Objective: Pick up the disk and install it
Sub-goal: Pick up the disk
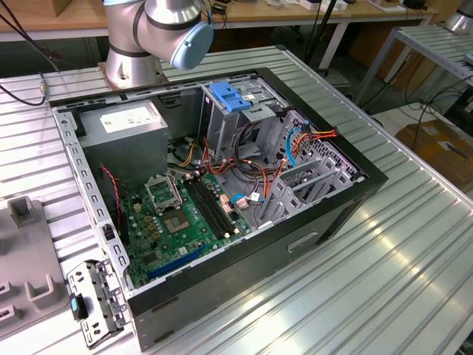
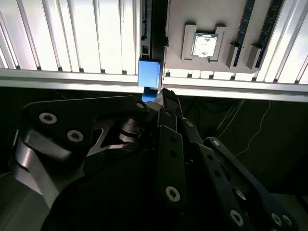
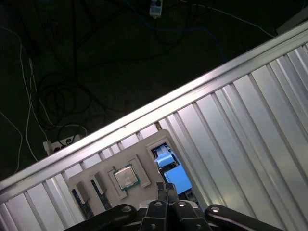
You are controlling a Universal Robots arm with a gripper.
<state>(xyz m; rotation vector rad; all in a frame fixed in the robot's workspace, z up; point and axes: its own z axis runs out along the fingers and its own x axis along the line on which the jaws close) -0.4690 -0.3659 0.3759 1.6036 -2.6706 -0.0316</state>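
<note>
Well, the arm's (image 1: 159, 29) base stands on the ribbed metal table (image 1: 384, 244) behind the open computer case (image 1: 355, 185). In both wrist views the gripper (image 3: 166, 187) (image 2: 163, 96) points down at the table's edge, its fingers (image 3: 160, 190) pressed together on nothing. Just ahead of its tip the disk (image 3: 172, 177) (image 2: 149, 72), showing its blue bracket, sits in a cut-out of a grey tray (image 3: 91, 178) (image 2: 178, 19), near a processor chip (image 3: 126, 177) (image 2: 204, 45). Cables (image 3: 53, 96) trail over the dark floor beyond.
</note>
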